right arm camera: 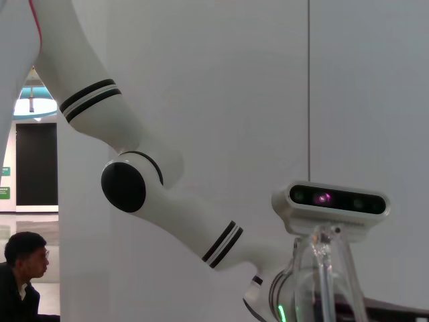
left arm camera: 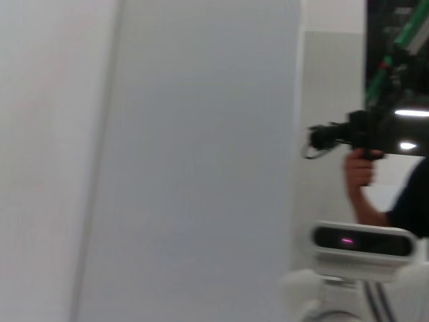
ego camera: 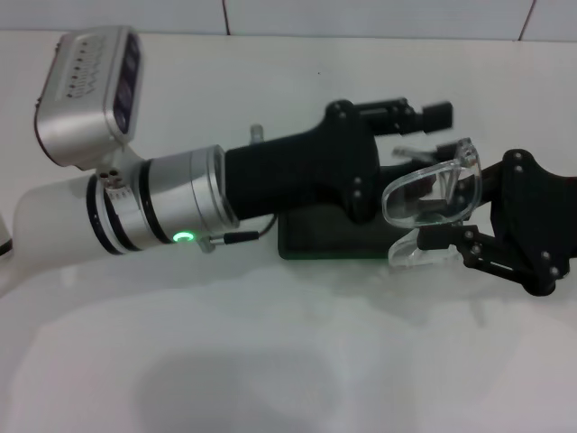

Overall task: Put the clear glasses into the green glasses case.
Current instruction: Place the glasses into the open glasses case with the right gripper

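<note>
The clear glasses (ego camera: 431, 197) hang well above the table at the right, held up by my right gripper (ego camera: 444, 218), which is shut on the bridge between the lenses. Part of the clear frame (right arm camera: 324, 282) also shows in the right wrist view. The green glasses case (ego camera: 329, 240) lies flat on the table just left of the glasses, largely hidden under my left arm. That arm reaches across from the left, and my left gripper (ego camera: 410, 126) sits over the case's far end, behind the glasses. Whether the case is open is hidden.
The white table (ego camera: 270, 361) stretches wide toward me. A tiled wall (ego camera: 361, 13) runs along the back. Part of my left arm shows at the far left edge. The wrist views show walls, my wrist cameras (right arm camera: 330, 201) and a person (right arm camera: 23, 268).
</note>
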{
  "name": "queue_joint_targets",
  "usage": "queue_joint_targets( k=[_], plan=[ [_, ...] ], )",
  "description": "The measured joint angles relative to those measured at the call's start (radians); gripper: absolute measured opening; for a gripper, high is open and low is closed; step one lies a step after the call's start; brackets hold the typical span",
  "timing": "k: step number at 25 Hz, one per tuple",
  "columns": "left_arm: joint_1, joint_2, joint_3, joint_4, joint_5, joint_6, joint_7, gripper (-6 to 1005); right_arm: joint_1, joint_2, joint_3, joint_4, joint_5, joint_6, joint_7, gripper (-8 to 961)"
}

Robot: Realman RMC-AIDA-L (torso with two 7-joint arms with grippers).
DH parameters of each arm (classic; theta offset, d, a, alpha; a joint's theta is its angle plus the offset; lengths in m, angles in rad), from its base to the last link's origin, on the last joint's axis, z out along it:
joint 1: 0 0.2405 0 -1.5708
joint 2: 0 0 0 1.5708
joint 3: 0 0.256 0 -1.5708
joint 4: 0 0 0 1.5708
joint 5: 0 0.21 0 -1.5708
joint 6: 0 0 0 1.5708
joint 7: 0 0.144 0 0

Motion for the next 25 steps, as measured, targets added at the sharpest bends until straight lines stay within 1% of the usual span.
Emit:
queue_joint_targets(
  k=[2,4,8,10,12,14,15,16,17,18,19,21,23,25],
  plan=[
    [0.002,-0.001,-0.008,-0.014,-0.034,-0.021,0.026,427,0.000,-0.001,-0.003,0.000,0.000,-0.003,0.000,116],
    [0.004,0.000,-0.012,-0.036,-0.102,-0.053,0.057,427,-0.002,-0.003,-0.007,-0.007,-0.001,-0.008,0.000,116],
    [0.010,0.009,-0.023,-0.072,-0.203,-0.094,0.105,428,-0.007,-0.004,-0.009,-0.023,-0.003,0.003,0.016,115],
    [0.034,0.017,-0.076,-0.080,-0.221,-0.105,0.113,428,-0.005,-0.004,-0.011,-0.046,-0.015,0.030,0.049,115],
    [0.069,0.024,-0.147,-0.079,-0.221,-0.107,0.118,428,0.000,-0.002,-0.020,-0.105,-0.041,0.063,0.111,115],
    [0.120,0.041,-0.225,-0.074,-0.219,-0.108,0.122,428,0.004,-0.002,-0.050,-0.186,-0.069,0.110,0.203,115],
    [0.136,0.048,-0.247,-0.073,-0.219,-0.108,0.120,428,0.006,-0.002,-0.079,-0.240,-0.084,0.144,0.259,115],
    [0.136,0.048,-0.247,-0.073,-0.219,-0.108,0.120,428,0.008,-0.003,-0.125,-0.308,-0.105,0.189,0.330,115],
    [0.180,0.076,-0.290,-0.074,-0.219,-0.107,0.099,428,0.010,-0.004,-0.148,-0.341,-0.122,0.211,0.364,116],
    [0.191,0.082,-0.297,-0.075,-0.219,-0.106,0.094,428,0.021,-0.004,-0.212,-0.431,-0.172,0.260,0.451,116],
    [0.208,0.089,-0.305,-0.074,-0.222,-0.105,0.089,428,0.033,-0.004,-0.248,-0.482,-0.223,0.285,0.510,116],
    [0.235,0.093,-0.311,-0.070,-0.225,-0.105,0.087,428,0.075,-0.003,-0.315,-0.574,-0.343,0.318,0.634,116],
    [0.250,0.093,-0.313,-0.068,-0.226,-0.108,0.089,428,0.135,-0.001,-0.371,-0.614,-0.466,0.332,0.759,116],
    [0.253,0.093,-0.313,-0.070,-0.223,-0.109,0.087,428,0.212,0.003,-0.419,-0.577,-0.548,0.351,0.850,116]
  ],
)
